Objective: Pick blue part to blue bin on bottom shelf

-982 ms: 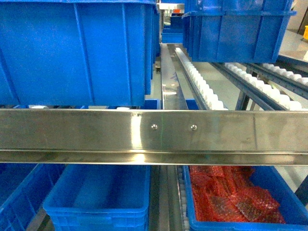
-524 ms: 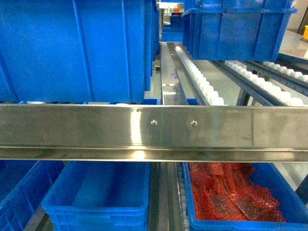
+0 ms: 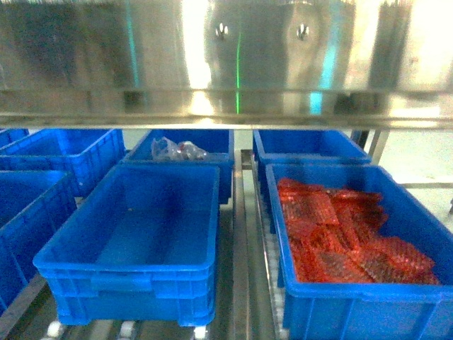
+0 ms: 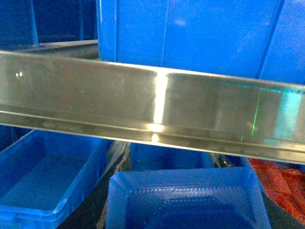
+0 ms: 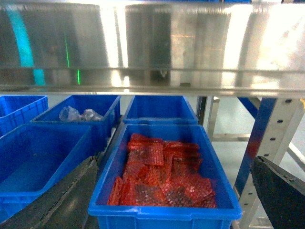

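As right pincer [image 5: 167,191] spreads, above red-filled bin [image 5: 164,183]

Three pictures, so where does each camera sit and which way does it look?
Head: on the robot, looking down under the steel rail at blue bins; no body shows.
Left wrist: on the left arm, facing the rail; a blue part fills the bottom.
Right wrist: on the right arm; dark claw fingers frame it.
Head and right wrist share the red-packet bin.

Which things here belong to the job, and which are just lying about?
Job:
blue part
empty bin
bottom shelf

Lying about:
bin of red bags
bin of clear bags
upper rail
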### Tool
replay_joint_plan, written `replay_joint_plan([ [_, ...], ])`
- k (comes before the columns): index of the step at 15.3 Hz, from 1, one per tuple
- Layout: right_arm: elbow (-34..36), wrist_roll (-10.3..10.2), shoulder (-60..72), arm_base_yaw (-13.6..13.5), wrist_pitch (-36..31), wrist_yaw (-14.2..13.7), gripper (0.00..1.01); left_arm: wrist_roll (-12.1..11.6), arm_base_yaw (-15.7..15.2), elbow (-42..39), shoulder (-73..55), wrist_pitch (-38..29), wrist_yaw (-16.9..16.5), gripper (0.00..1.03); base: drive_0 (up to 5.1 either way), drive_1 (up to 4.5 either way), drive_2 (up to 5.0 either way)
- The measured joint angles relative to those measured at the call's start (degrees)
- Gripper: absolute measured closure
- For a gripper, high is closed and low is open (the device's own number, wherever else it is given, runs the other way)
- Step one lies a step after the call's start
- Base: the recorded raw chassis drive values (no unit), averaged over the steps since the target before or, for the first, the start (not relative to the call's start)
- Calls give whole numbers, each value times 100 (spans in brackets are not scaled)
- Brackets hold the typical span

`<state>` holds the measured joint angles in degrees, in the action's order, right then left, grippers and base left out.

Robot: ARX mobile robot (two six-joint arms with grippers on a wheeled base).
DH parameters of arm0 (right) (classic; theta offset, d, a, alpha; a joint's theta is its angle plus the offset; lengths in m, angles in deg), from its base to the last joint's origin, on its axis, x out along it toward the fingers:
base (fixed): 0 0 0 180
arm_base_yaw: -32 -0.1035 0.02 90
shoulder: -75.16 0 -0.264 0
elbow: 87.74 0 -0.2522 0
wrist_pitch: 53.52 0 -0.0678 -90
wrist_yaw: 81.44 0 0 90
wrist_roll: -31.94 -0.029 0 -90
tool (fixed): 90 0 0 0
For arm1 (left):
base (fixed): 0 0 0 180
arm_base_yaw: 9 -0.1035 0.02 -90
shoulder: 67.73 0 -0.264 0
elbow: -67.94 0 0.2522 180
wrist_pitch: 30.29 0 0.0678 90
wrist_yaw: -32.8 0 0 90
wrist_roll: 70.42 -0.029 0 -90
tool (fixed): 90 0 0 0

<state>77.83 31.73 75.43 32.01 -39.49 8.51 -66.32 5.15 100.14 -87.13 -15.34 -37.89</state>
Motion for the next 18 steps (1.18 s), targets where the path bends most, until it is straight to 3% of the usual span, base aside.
replay_joint_plan([
  [18,0,7,0,0,7,4,3,0,0,-4,-4,7,-2,60,0,0,0],
])
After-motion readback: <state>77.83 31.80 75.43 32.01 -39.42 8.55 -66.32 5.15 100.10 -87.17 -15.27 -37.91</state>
